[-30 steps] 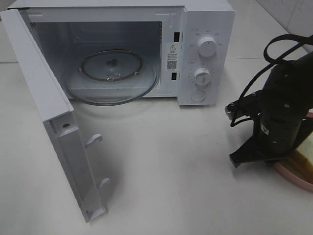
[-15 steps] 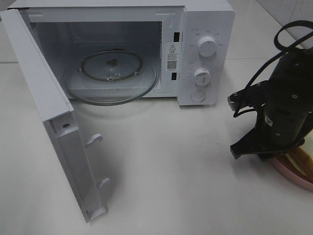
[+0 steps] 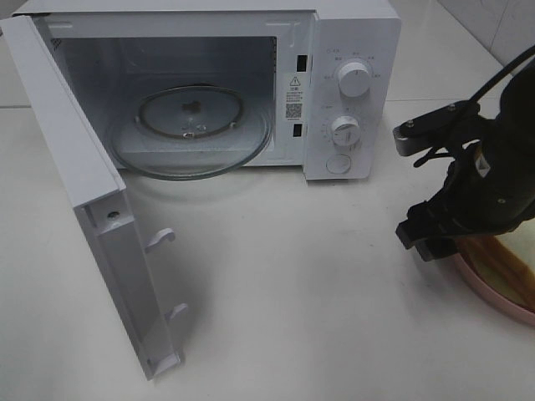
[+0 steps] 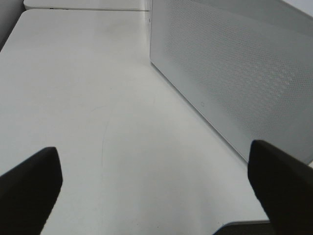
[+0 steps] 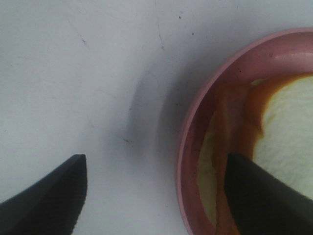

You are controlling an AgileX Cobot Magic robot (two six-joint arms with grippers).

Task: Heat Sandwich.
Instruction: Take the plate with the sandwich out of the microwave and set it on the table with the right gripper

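White tabletop [image 3: 334, 317] carrying a microwave [image 3: 351, 50] with its door [image 3: 92, 217] swung open and its glass turntable [image 3: 192, 134] bare; the sandwich [image 5: 288, 122] lies on a pink plate [image 5: 195, 127] at the table's right edge. Right gripper [image 5: 156, 196] hangs with fingers spread astride the plate rim, holding nothing; left gripper [image 4: 156, 191] is likewise spread beside the microwave's wall. Good practice: centre both fingers over the bread, clear of the rim, before closing gently.
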